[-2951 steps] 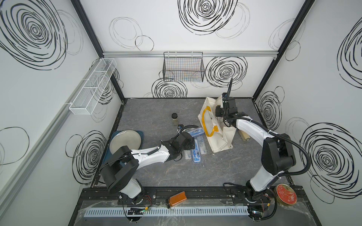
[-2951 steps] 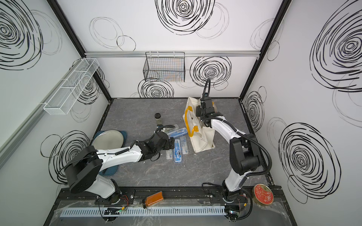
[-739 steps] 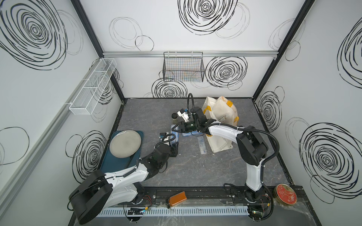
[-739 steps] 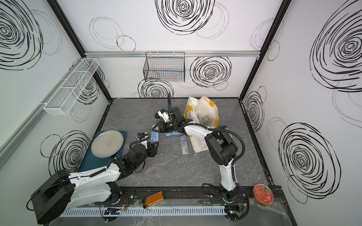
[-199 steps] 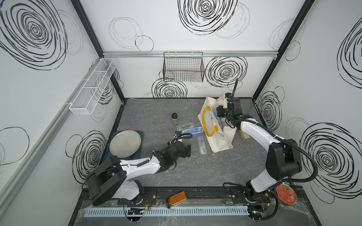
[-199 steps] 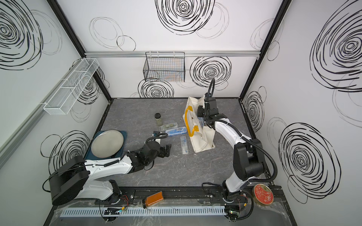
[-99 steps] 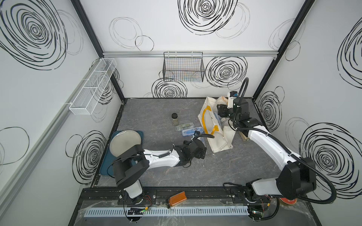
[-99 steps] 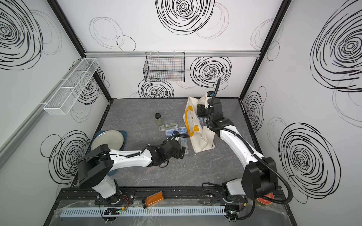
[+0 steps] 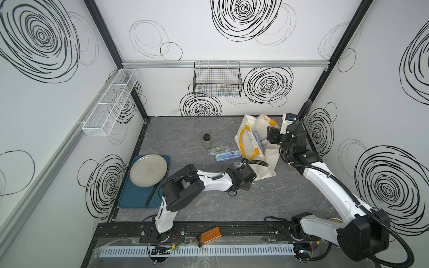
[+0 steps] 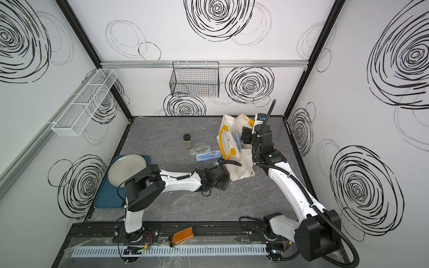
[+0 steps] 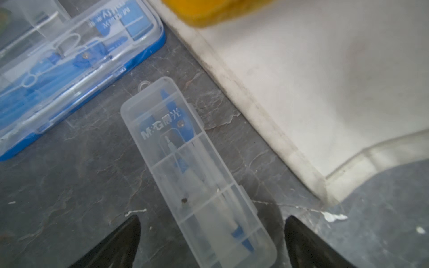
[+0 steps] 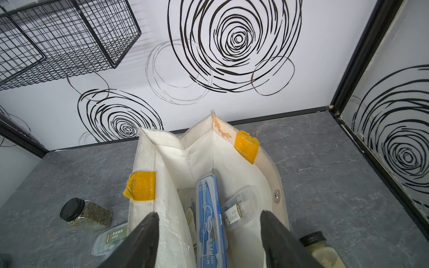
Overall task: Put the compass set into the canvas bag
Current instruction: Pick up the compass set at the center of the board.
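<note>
Left wrist view: spread left gripper point(image 11: 212, 218) straddles clear compass case point(image 11: 185, 162) marked M&G

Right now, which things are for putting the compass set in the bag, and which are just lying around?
For the job: canvas bag, clear compass case, blue compass case on the table, blue case inside the bag.

Just lying about: herb jar, plate, blue tray, orange bottle.

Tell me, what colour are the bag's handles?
The handles are yellow-orange, clearest in the right wrist view.
</note>
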Tool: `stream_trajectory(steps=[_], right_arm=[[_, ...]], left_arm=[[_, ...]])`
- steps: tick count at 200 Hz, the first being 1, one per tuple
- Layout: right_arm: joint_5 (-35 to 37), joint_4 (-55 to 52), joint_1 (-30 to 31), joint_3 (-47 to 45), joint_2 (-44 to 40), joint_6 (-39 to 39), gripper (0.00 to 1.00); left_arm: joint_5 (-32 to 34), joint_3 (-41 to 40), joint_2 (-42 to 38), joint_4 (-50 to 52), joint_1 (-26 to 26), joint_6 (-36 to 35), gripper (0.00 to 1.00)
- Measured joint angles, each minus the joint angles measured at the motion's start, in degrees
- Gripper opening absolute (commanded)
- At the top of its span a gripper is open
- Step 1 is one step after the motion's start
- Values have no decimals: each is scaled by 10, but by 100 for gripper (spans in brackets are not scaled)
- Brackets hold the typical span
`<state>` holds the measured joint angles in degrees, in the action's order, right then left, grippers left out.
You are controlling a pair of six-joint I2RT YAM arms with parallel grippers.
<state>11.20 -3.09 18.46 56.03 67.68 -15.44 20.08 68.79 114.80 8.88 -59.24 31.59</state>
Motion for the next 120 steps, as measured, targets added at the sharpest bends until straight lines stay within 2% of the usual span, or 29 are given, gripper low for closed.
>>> stream_trajectory(steps=[25,48,120], right_arm=[[-4,2,0,0,2,0,72],[-9,3,0,0,4,0,72],[-45,16,7,1,29,-1,73]], left_arm=[[-15,-3,-1,-7,19,5,92],[-26,-39,-23,-35,40,12,85],[-50,-98,-61,-71,83,15,48]])
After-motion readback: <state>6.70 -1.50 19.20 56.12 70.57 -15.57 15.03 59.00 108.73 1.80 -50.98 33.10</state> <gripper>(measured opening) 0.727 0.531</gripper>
